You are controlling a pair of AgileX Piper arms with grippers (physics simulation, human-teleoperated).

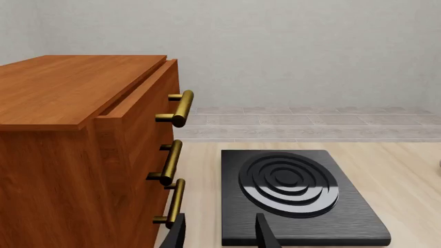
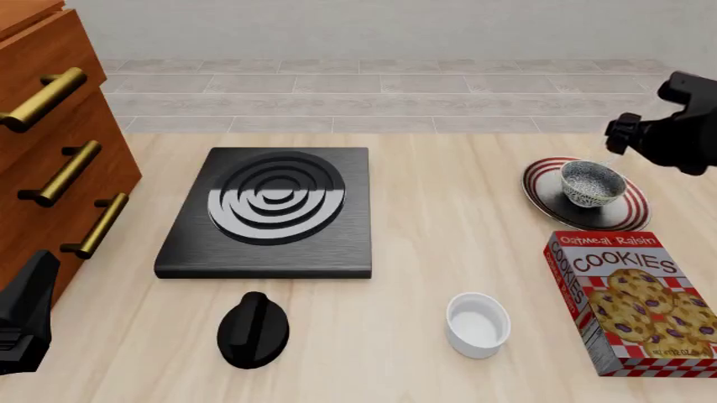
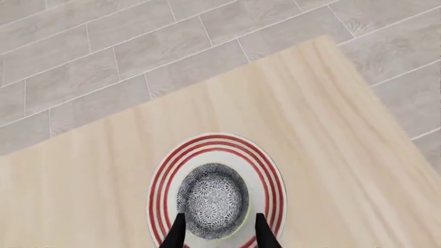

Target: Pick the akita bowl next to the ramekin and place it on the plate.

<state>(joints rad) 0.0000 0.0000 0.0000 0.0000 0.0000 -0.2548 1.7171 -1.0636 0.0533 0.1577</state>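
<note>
The akita bowl [image 2: 590, 183], speckled black and white, stands upright on the plate [image 2: 536, 181], a white plate with red rings at the table's right. In the right wrist view the bowl [image 3: 212, 199] sits in the middle of the plate [image 3: 160, 186]. My right gripper [image 3: 219, 216] hovers above it, open, its fingers apart and touching nothing. The right arm [image 2: 672, 130] hangs just behind the plate. The white ramekin [image 2: 478, 323] stands alone near the front edge. My left gripper [image 1: 221, 217] is open and empty, low at the front left.
A black stove plate [image 2: 274, 210] lies at centre left with a black knob [image 2: 253, 329] in front of it. A wooden drawer cabinet [image 2: 45, 159] with brass handles fills the left. A cookie box [image 2: 633, 302] lies in front of the plate.
</note>
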